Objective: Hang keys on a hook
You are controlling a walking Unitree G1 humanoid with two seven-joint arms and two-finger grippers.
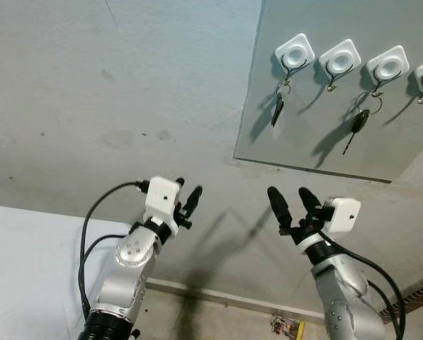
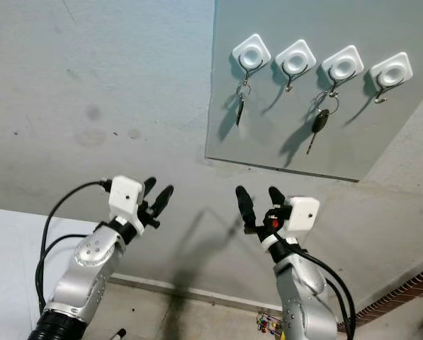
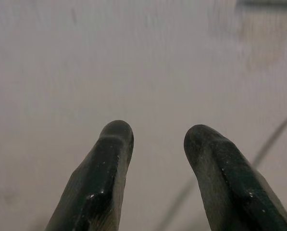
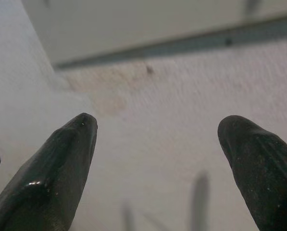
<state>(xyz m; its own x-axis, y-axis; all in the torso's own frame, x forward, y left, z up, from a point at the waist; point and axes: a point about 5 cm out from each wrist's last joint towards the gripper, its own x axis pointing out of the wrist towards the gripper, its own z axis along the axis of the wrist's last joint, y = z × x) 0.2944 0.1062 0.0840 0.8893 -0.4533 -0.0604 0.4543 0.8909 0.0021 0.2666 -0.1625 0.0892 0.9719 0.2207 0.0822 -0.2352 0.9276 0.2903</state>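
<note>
A smooth grey board (image 1: 324, 134) is mounted on the rough concrete wall (image 1: 112, 92) at 1 o'clock. Square white hooks (image 1: 294, 51) carry a silver key (image 1: 277, 111) and a black-headed key (image 1: 358, 124). Below, the left gripper (image 1: 188, 197) and right gripper (image 1: 291, 200) are raised, fingers spread, nothing held.

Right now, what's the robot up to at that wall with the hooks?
Nothing is being held. The left end effector and right end effector are both raised toward the wall, open and empty, below the grey panel. Four white hooks run across it: a silver key hangs from the first, a black-headed key from the third, and the other two are bare.
</note>
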